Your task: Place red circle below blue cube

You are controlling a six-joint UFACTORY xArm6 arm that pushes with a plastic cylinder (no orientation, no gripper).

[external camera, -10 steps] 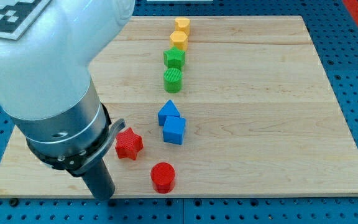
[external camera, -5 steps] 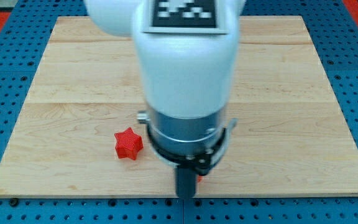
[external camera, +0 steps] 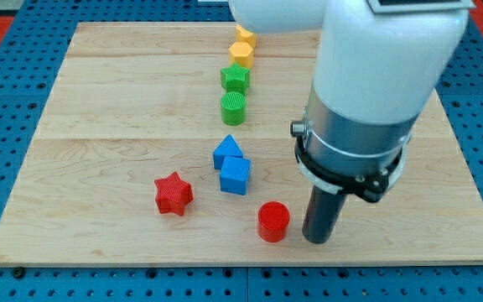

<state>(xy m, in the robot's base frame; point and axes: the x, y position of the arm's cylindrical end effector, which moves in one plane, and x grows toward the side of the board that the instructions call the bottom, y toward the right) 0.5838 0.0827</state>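
The red circle [external camera: 273, 221] lies near the board's bottom edge, below and to the right of the blue cube [external camera: 235, 175]. My tip [external camera: 317, 240] rests on the board just right of the red circle, very close to it. The arm's white body and dark rod rise above it at the view's right.
A blue triangular block [external camera: 227, 152] touches the cube's top left. A red star [external camera: 173, 194] lies left of the cube. A green cylinder [external camera: 234, 107], green star [external camera: 236, 79] and two yellow blocks [external camera: 241, 54] [external camera: 245, 35] run up the middle. The wooden board [external camera: 99, 101] ends just below my tip.
My arm has swept from the view's left across to the right. The red circle has shifted right along the bottom, from below-left of the cube to below-right.
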